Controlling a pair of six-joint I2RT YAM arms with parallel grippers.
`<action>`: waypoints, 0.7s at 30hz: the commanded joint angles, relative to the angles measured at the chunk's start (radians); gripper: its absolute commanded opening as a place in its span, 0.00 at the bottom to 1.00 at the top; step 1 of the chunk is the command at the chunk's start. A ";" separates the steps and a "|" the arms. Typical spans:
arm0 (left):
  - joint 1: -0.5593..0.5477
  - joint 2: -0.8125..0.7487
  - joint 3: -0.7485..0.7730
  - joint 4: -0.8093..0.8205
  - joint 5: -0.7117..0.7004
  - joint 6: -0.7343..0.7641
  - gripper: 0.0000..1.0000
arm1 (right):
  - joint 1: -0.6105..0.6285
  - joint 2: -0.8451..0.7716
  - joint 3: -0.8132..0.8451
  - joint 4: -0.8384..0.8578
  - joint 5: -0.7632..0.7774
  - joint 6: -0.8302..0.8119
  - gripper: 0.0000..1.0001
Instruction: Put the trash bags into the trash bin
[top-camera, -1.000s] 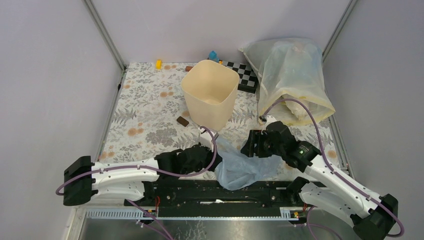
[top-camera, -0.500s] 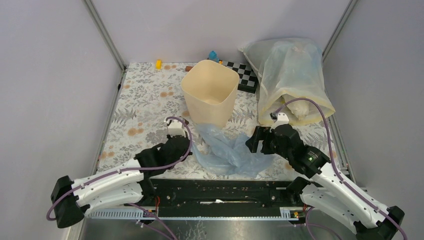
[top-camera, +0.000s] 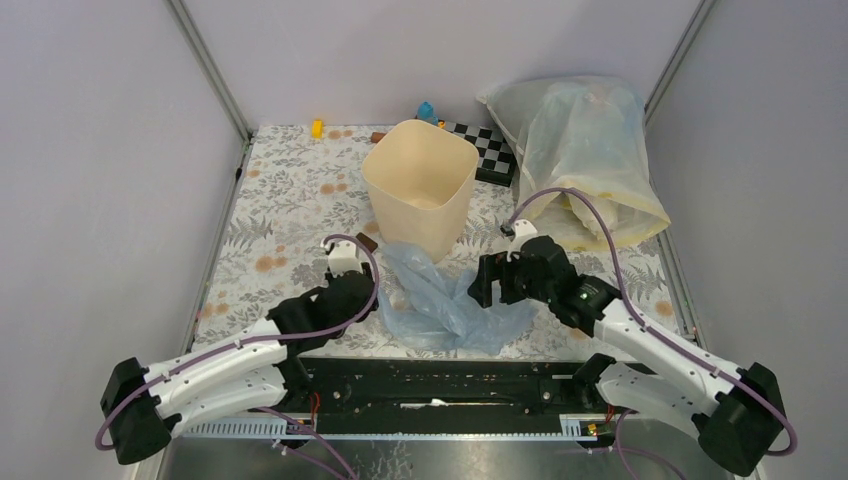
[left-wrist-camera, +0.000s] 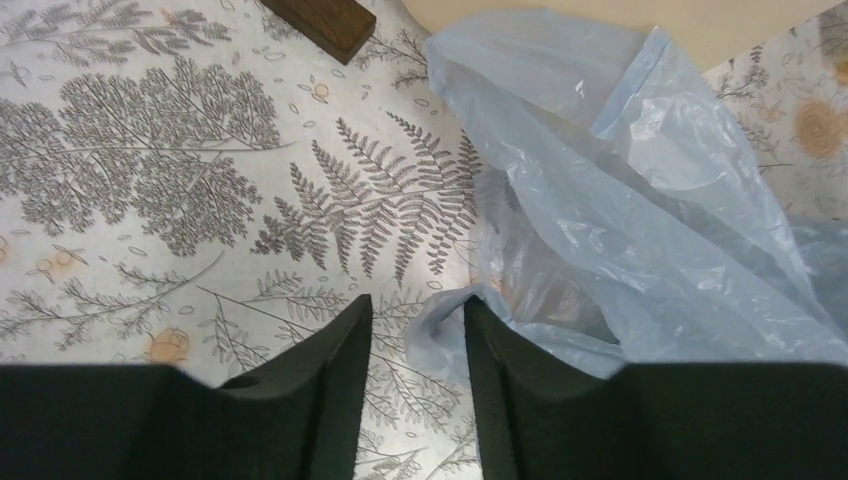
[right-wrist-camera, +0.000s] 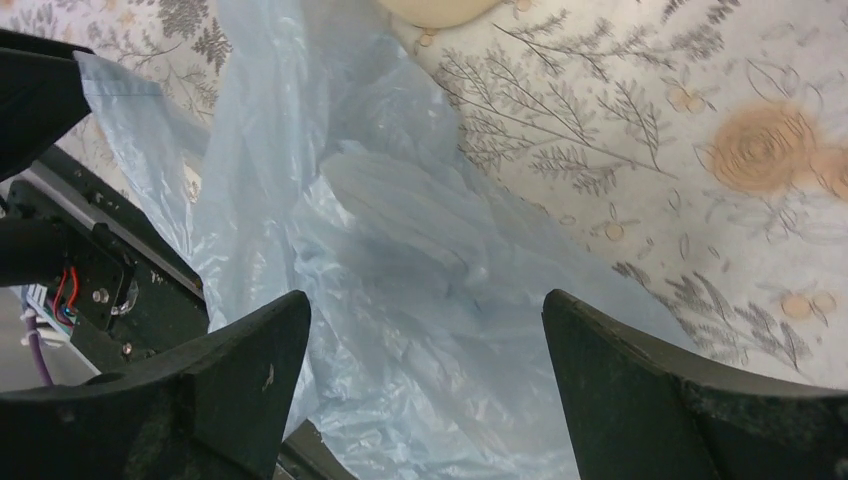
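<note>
**Both arms flanking a pale-blue bag at the foot of the bin**

Top view: the trash bags (top-camera: 445, 305) are lying crumpled on the desk (top-camera: 280, 200), outside the trash bin (top-camera: 415, 225), with one end reaching the bin's near wall. Their long axis is running from the bin's foot toward the near right. The left end effector (top-camera: 362, 288) is sitting just beside their left edge. The right end effector (top-camera: 483, 292) is hanging over their right end and looks the better placed for a pinch. The bin's mouth is opening upward beyond both arms, so any lift is having to clear the near rim. A yellowish sack (top-camera: 585, 150) is crowding the far right, and a brown block (top-camera: 366, 241) is lying by the bin's left foot. The left half of the desk is offering the freer room.

Left wrist: the left end effector (left-wrist-camera: 415, 310) is showing its fingers parted by a narrow gap, gripping nothing. A lobe of the bags (left-wrist-camera: 620, 200) is nudging into that gap, with the bulk spreading ahead and to the right. The bin (left-wrist-camera: 720, 15) is showing along the top edge.

Right wrist: the right end effector (right-wrist-camera: 422, 300) is spread wide and released, with the bags (right-wrist-camera: 400, 230) lying below and between its fingers. The base rail (right-wrist-camera: 110, 300) is hemming in the near side.
</note>
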 joint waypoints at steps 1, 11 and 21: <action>0.005 -0.029 0.055 -0.038 -0.002 -0.035 0.49 | 0.005 0.063 0.030 0.131 -0.095 -0.088 0.92; 0.005 -0.101 0.239 -0.163 0.060 -0.062 0.73 | 0.005 0.171 0.084 0.150 -0.054 -0.131 0.62; 0.006 -0.107 0.284 -0.176 0.038 -0.172 0.95 | 0.004 0.062 0.045 0.193 -0.018 -0.080 0.00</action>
